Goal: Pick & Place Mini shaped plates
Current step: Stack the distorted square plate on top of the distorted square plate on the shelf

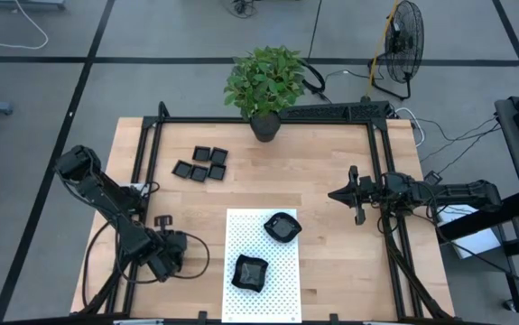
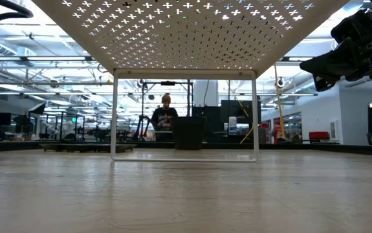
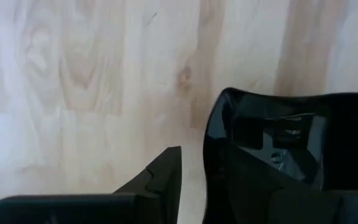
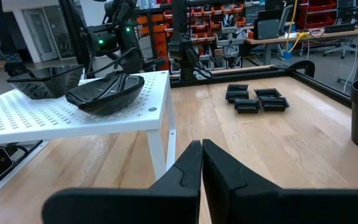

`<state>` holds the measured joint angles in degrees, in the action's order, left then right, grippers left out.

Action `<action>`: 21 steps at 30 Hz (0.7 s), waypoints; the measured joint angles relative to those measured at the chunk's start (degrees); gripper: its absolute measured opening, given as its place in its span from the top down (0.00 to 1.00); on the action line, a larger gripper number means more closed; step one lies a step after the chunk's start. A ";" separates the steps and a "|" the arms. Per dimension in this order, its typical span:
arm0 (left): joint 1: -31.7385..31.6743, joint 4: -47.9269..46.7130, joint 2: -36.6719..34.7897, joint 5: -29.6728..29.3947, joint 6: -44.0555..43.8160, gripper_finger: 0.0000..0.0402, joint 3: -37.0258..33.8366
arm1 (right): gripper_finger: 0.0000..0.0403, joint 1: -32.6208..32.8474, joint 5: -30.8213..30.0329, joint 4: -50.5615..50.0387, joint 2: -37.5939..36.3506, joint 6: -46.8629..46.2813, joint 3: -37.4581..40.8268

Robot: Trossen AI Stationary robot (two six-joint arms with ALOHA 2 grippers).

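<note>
My left gripper [image 3: 194, 168] hangs over the near-left part of the table, left of the white dotted mat [image 1: 261, 248], and points down, part open around the side wall of one glossy black mini shaped plate [image 3: 291, 143]. Two more plates [image 1: 282, 226] [image 1: 250, 273] rest on the mat, which is a raised perforated stand [image 4: 73, 109]. Several square plates [image 1: 200, 164] lie together on the wood at the far left and show in the right wrist view [image 4: 256, 99]. My right gripper [image 4: 202, 155] [image 1: 354, 194] is shut and hovers over the right side of the table, pointing at the mat. My left gripper has its open fingers on either side of the plate's wall [image 3: 213, 143], not yet holding it, coming from above and pointing down. One finger [image 3: 163, 177] stands outside the wall, and a thin strip of table shows beside its tip. The other finger shows in front of the plate, inside the wall. The plate sits tilted, close under the camera.
A potted plant [image 1: 265, 86] stands at the middle of the far edge. A black frame [image 1: 151, 144] runs along the table's left, far and right sides. Bare wood lies between the mat and my right gripper. A person [image 2: 165, 113] stands in the room beyond.
</note>
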<state>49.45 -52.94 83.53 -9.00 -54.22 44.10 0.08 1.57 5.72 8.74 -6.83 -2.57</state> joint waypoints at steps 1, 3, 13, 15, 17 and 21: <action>0.00 -0.27 0.00 -0.02 -0.15 0.71 0.00 | 1.00 0.02 0.00 0.00 -0.01 0.00 0.00; 0.00 -0.34 0.00 -0.02 -0.26 0.72 0.00 | 1.00 0.02 0.00 0.00 -0.01 0.00 0.00; 0.02 0.53 -0.07 0.44 0.04 0.98 0.02 | 1.00 0.02 0.02 0.00 -0.01 0.00 0.00; 0.02 0.52 -0.07 0.35 0.12 0.97 0.04 | 1.00 0.00 0.00 0.00 -0.01 0.00 0.00; 0.02 0.52 -0.07 0.05 0.89 0.97 0.06 | 1.00 0.01 0.02 0.00 -0.01 0.02 0.00; 0.02 -0.37 -0.04 -2.07 3.69 0.99 1.67 | 1.00 0.00 0.00 0.00 -0.01 0.00 0.00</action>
<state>49.47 -53.31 83.49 -11.07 -50.53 45.77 0.08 1.56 5.71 8.73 -6.83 -2.57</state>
